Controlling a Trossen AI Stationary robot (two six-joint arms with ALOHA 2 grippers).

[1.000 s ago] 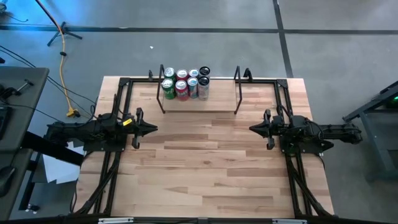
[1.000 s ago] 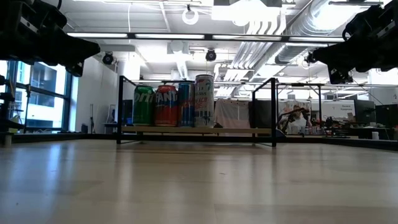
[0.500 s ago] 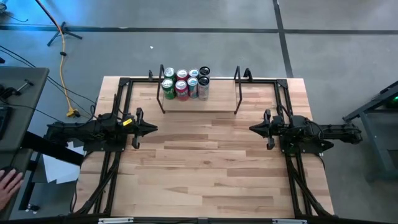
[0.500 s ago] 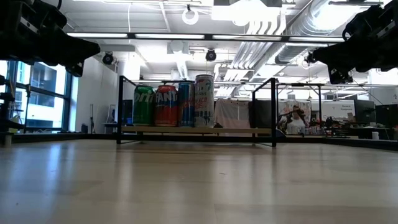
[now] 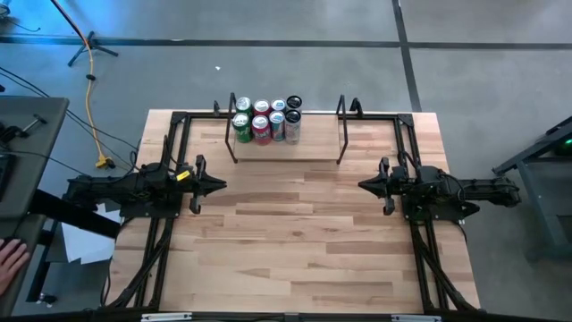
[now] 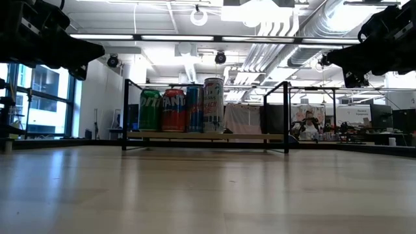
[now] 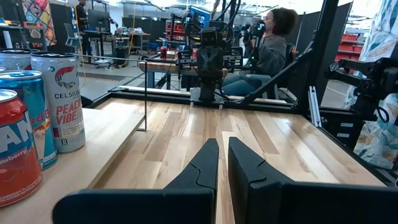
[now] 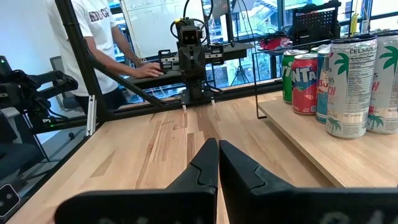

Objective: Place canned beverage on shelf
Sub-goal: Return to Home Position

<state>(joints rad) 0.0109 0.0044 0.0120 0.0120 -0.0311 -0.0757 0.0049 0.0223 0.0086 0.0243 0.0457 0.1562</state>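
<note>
Several beverage cans (image 5: 266, 120) stand upright in a cluster on the left part of the shelf (image 5: 295, 148), a low pale-wood board with black wire uprights at the table's far edge. The low view shows the cans (image 6: 182, 109) side by side on the shelf (image 6: 207, 136). My left gripper (image 5: 222, 186) hovers shut at the table's left side, pointing level toward the right. My right gripper (image 5: 362, 185) hovers shut at the right side, pointing level toward the left. Both hold nothing. The wrist views show each gripper's shut fingers, left (image 7: 222, 163) and right (image 8: 217, 163).
Bare wooden tabletop (image 5: 295, 233) lies between the two grippers and toward the near edge. The right part of the shelf board (image 5: 317, 141) carries nothing. Black frame rails (image 5: 156, 259) run along both table sides. A person's hand (image 5: 9, 259) shows off the table at the left.
Both arms have kept still. A person's hand has come into view beside the table at the picture's lower left.
</note>
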